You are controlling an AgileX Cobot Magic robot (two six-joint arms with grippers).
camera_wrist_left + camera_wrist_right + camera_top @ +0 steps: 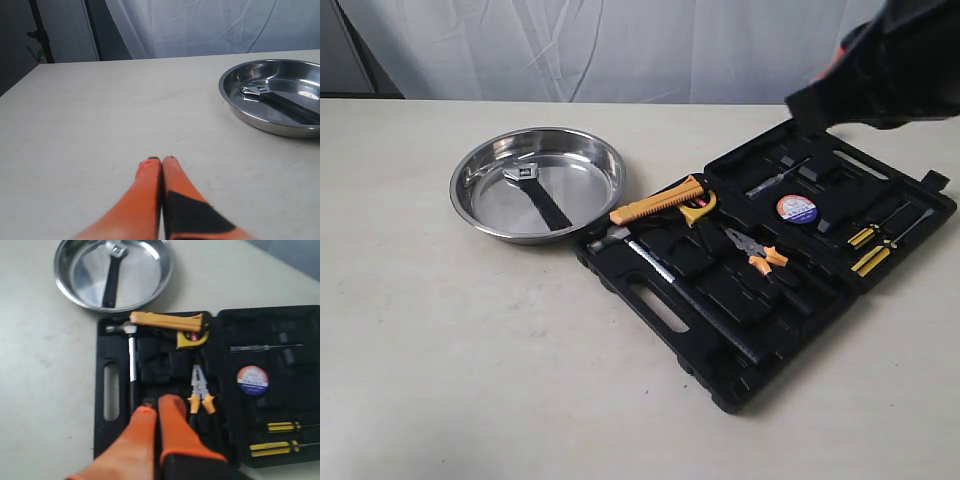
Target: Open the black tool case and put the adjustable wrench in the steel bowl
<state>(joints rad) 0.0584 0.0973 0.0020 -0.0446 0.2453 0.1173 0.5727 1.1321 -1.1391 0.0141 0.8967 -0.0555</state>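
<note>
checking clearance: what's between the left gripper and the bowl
Only bare table separates the left gripper from the bowl, as the left wrist view shows.

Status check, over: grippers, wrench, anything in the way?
Left gripper shut, empty. Right gripper shut, empty, above open black tool case. Adjustable wrench in steel bowl. Nothing blocking.
</note>
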